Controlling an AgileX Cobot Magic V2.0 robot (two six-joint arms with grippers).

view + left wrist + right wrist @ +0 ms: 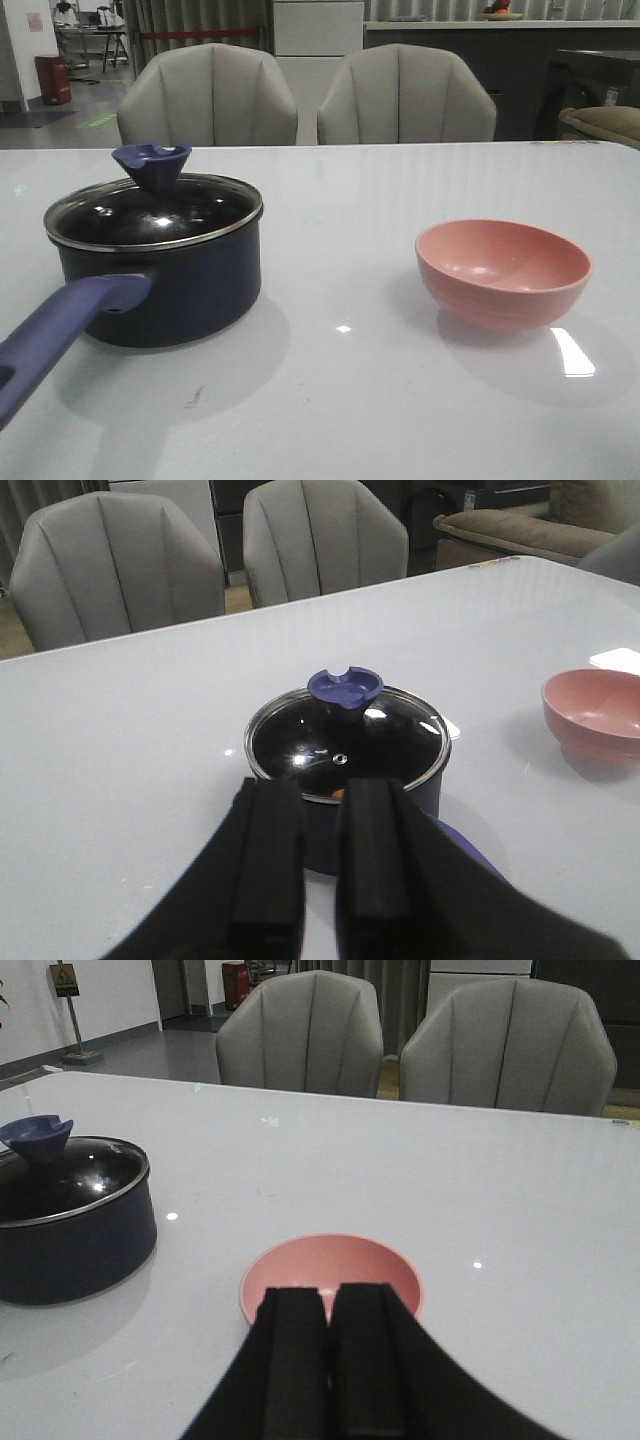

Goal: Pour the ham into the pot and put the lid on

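Lid [152,208] sits on pot [160,270], ahead of left gripper [320,855], nearer arm; both grippers closed, empty; right gripper [330,1355] in front of bowl [330,1275].

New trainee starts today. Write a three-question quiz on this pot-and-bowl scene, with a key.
1. True or false: the lid sits on the pot.
2. What lies inside the pink bowl in the front view? A) ham B) nothing visible C) a spoon
3. Fill in: seen from the front camera, the pot stands to the ____ of the bowl.

Key: 1 true. 2 B. 3 left.

Note: a small orange spot shows through the glass in the left wrist view; the left tool and right tool both hold nothing, their fingers near together.
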